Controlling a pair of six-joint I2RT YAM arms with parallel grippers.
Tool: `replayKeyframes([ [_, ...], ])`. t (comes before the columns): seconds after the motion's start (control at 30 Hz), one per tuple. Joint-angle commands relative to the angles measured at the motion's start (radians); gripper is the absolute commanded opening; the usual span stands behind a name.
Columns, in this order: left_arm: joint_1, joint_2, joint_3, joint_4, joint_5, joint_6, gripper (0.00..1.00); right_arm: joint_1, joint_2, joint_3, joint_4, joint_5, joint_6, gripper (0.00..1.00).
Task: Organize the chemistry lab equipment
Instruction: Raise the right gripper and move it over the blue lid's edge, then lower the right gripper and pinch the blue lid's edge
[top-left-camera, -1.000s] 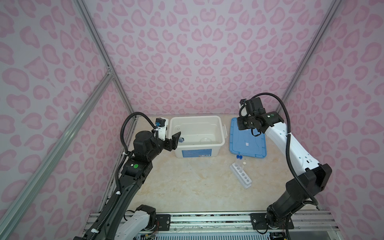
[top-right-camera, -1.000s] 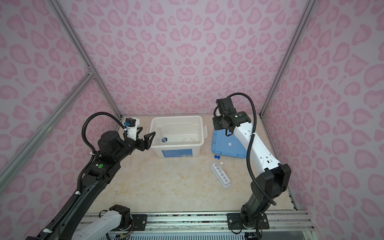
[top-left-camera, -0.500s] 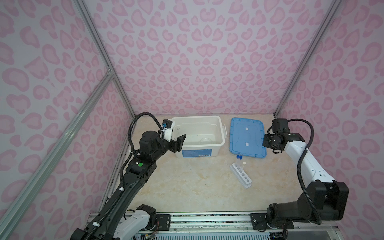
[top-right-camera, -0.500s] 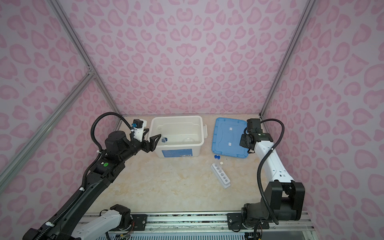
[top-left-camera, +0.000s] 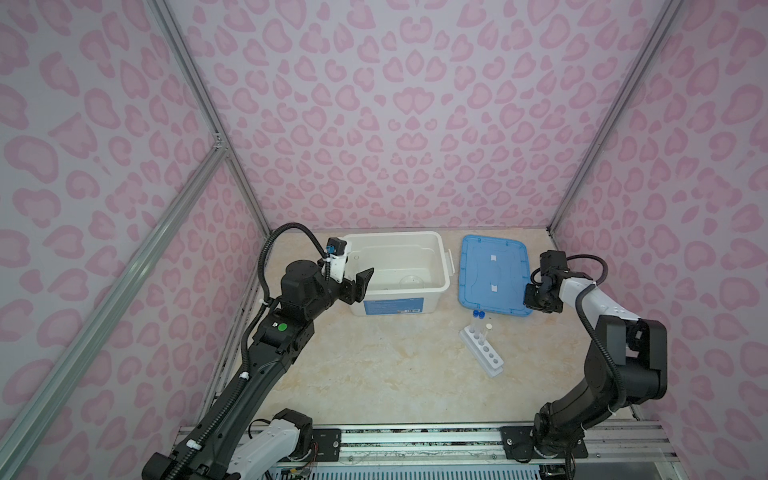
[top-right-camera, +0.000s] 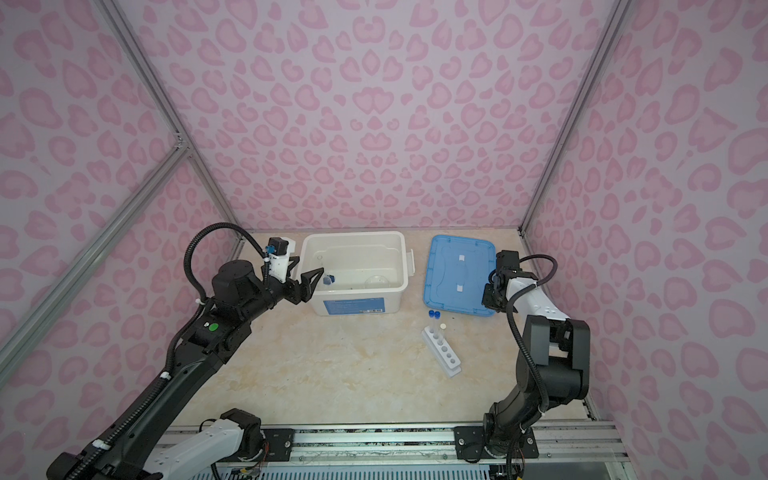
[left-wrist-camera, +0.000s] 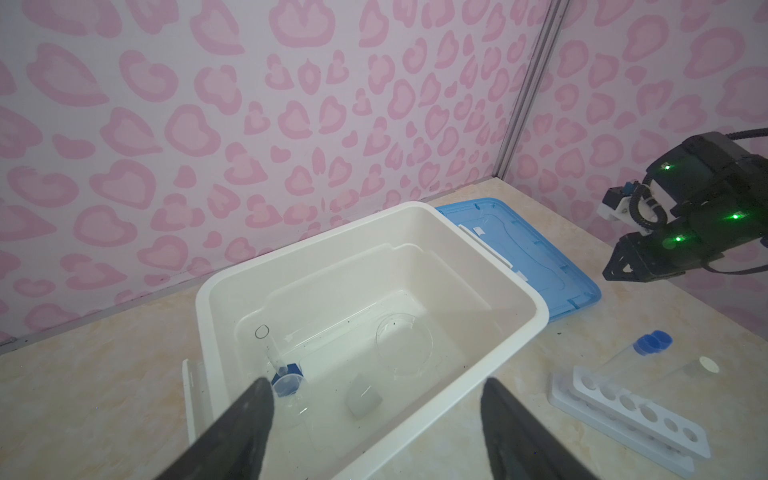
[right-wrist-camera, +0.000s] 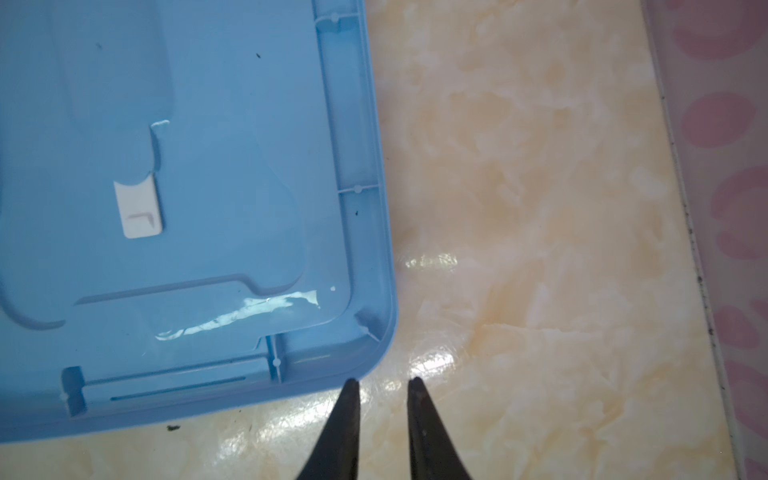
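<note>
Left wrist view: left gripper (left-wrist-camera: 376, 382) held wide, empty, over white bin (left-wrist-camera: 536, 328), likely to reach cylinder (left-wrist-camera: 286, 380), dish (left-wrist-camera: 405, 345), cup (left-wrist-camera: 363, 399) inside; tubes (left-wrist-camera: 648, 344) stood in rack (left-wrist-camera: 638, 406) alongside. Right gripper (right-wrist-camera: 382, 380) narrowly parted, empty.

White bin (top-left-camera: 428, 301) sits open at back of table (top-left-camera: 374, 382), left of centre, w/ blue label (top-left-camera: 392, 306) on its front wall. Blue lid (top-left-camera: 492, 274) lies flat on tabletop just right of bin, ribbed side up, two white tabs (top-left-camera: 493, 258) down its middle. Dark specks (right-wrist-camera: 172, 427) on tabletop by lid's near edge. Table is beige, marble-look, glossy. Pink blotch-print walls (top-left-camera: 395, 104) on 3 sides, metal posts (top-left-camera: 208, 124) at corners. Metal rail (top-left-camera: 415, 440) runs along front edge.
</note>
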Motion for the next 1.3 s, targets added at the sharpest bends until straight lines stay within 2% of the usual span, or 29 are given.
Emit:
replayKeyframes([
  [0.0, 0.001, 0.005, 0.018, 0.001, -0.004, 0.0, 0.8, -0.009, 0.042, 0.012, 0.038, 0.008, -0.033, 0.23],
  [0.37, 0.0, 0.039, 0.051, -0.009, -0.006, -0.012, 0.8, -0.026, 0.131, 0.014, 0.096, -0.036, -0.033, 0.22],
  [0.67, -0.002, 0.055, 0.072, -0.024, -0.016, -0.003, 0.8, -0.031, 0.169, 0.031, 0.114, -0.027, -0.028, 0.2],
  [1.27, -0.005, 0.054, 0.067, -0.022, -0.017, -0.014, 0.8, -0.032, 0.191, 0.001, 0.159, -0.034, -0.006, 0.02],
])
